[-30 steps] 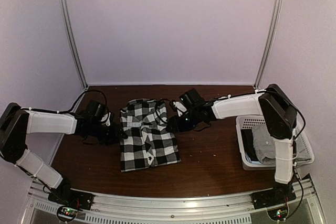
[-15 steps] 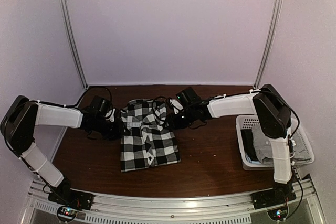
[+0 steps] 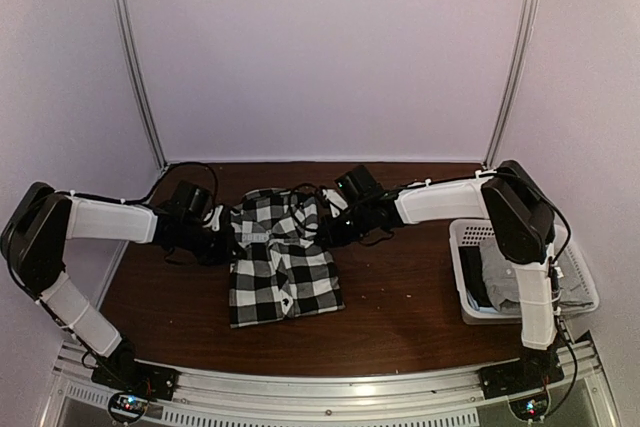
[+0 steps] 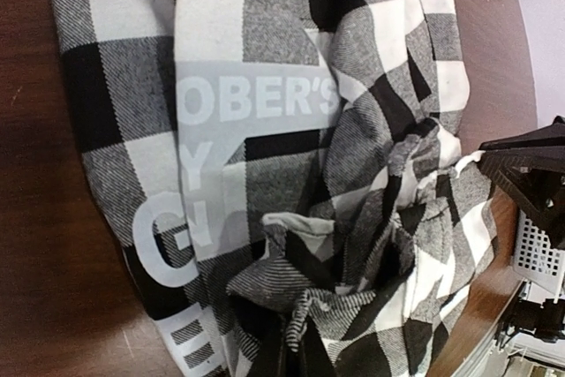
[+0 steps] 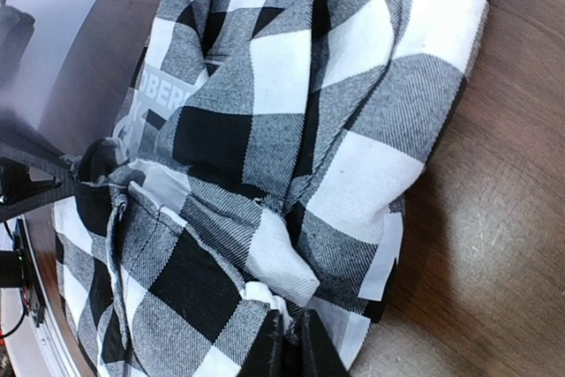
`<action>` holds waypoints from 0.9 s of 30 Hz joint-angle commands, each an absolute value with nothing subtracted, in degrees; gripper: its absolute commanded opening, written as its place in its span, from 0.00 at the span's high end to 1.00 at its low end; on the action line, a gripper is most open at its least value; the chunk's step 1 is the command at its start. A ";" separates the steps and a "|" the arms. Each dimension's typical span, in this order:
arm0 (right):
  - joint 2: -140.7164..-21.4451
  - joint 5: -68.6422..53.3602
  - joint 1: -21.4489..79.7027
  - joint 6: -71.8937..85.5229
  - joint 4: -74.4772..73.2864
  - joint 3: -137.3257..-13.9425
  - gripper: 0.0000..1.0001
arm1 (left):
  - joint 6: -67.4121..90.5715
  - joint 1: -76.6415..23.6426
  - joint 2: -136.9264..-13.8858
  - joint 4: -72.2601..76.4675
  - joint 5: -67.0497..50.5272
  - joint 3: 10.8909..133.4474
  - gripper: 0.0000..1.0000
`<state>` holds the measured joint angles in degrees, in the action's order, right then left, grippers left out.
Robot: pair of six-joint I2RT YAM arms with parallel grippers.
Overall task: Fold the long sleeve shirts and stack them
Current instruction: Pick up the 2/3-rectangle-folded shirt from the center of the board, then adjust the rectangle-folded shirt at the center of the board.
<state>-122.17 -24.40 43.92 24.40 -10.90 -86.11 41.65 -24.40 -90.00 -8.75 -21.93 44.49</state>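
The black-and-white checked cloth shirt (image 3: 285,282) is spread on the dark wooden table (image 3: 400,317), left of centre, with its side edges clamped by the left gripper (image 3: 224,239) and the right gripper (image 3: 326,233). A far-to-near fold is judged in hand. Both edges would need to be raised evenly and carried toward the near hem.

Support surface: dark brown wooden table (image 3: 400,297), glossy, with faint marks in the finish in the right wrist view.

Item one: black-and-white checked shirt (image 3: 283,267), lying directly on the wood at centre, offset toward 10 o'clock. Its near half is folded flat; its far half is bunched and rumpled.

Item two: white lattice basket (image 3: 461,277), standing at 3 o'clock by the table's right edge, well apart from the shirt.
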 commanded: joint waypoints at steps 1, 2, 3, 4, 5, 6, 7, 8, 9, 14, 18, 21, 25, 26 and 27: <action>-120.63 -26.41 43.92 24.26 -10.01 -86.81 1.00 | 39.57 -24.37 -86.38 -6.54 -26.89 45.06 0.96; -119.88 -27.02 43.95 24.15 -9.75 -86.42 1.00 | 39.29 -24.66 -85.35 -6.52 -27.95 44.88 0.96; -118.89 -27.64 44.05 24.17 -9.43 -85.85 1.00 | 38.95 -25.01 -84.39 -6.76 -29.20 44.72 0.97; -117.85 -28.40 44.24 24.17 -9.07 -85.11 1.00 | 38.72 -25.49 -83.45 -7.09 -30.75 44.51 0.97; -116.19 -29.57 44.44 24.02 -8.56 -83.95 1.00 | 38.41 -26.06 -82.51 -7.33 -32.09 44.31 0.96; -114.45 -30.80 44.67 24.00 -7.65 -82.38 1.00 | 38.08 -26.78 -81.66 -7.44 -33.71 43.97 0.97; -112.54 -31.89 45.05 23.99 -6.56 -80.44 1.00 | 37.90 -27.61 -80.66 -7.62 -35.04 43.49 0.96; -110.52 -32.98 45.39 23.83 -4.78 -78.19 1.00 | 37.89 -28.39 -79.70 -7.57 -36.56 42.78 0.96; -108.42 -33.76 45.92 23.73 -3.90 -76.08 1.00 | 37.88 -29.38 -78.85 -7.60 -38.13 41.96 0.96; -98.88 -38.81 49.43 22.14 -2.94 -64.29 1.00 | 38.76 -35.15 -74.58 -7.62 -44.78 35.81 0.95; -93.08 -41.08 52.51 21.04 -5.23 -53.89 1.00 | 40.95 -37.19 -70.39 -7.81 -47.52 29.77 0.94; -90.71 -41.83 54.31 21.46 -5.87 -47.61 1.00 | 41.81 -38.04 -68.56 -8.56 -48.93 26.90 0.92; -90.40 -38.70 55.54 21.52 -8.34 -43.91 1.00 | 41.21 -38.99 -69.06 -10.57 -49.05 25.23 0.89; -90.54 -37.76 55.59 21.45 -8.94 -43.72 1.00 | 41.00 -39.10 -69.39 -10.74 -49.00 24.96 0.88; -90.51 -37.00 55.55 21.45 -9.16 -43.61 1.00 | 40.71 -39.19 -69.65 -11.14 -48.73 24.93 0.88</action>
